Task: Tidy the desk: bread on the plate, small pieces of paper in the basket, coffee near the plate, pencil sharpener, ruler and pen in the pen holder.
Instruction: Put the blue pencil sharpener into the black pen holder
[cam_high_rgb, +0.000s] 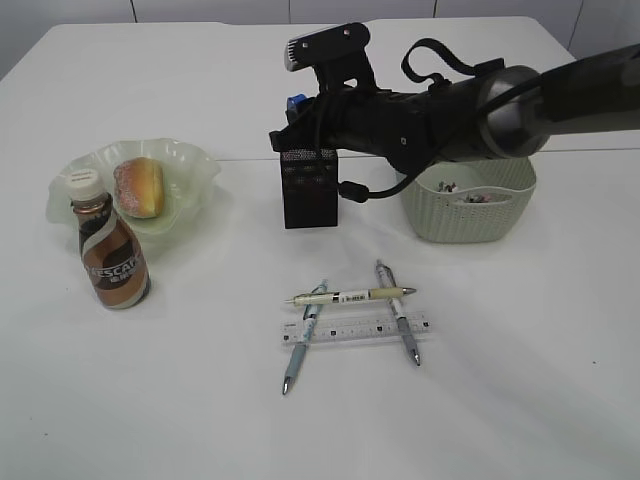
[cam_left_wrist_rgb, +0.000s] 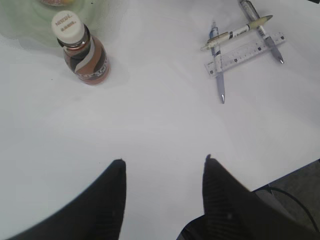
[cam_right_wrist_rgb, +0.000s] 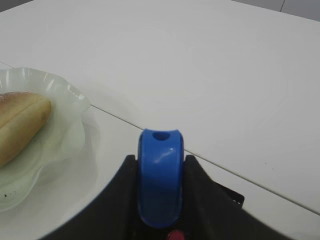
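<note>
the exterior view looks down at a slant across the counter (cam_high_rgb: 200, 400) from its near edge. the left wrist view looks down from high behind its tool (cam_left_wrist_rgb: 162, 170), sharing the coffee bottle (cam_left_wrist_rgb: 82, 50) and pens (cam_left_wrist_rgb: 240, 40) ahead. the right wrist view sits close behind its tool (cam_right_wrist_rgb: 160, 185), facing the plate (cam_right_wrist_rgb: 60, 130) ahead-left, also shared.

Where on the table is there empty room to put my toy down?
Free: the wide front left, below the coffee bottle and left of the pens and ruler; also the back left, behind the plate. Crowded: the middle, where the right gripper holds a blue sharpener over the pen holder, beside the basket.
</note>
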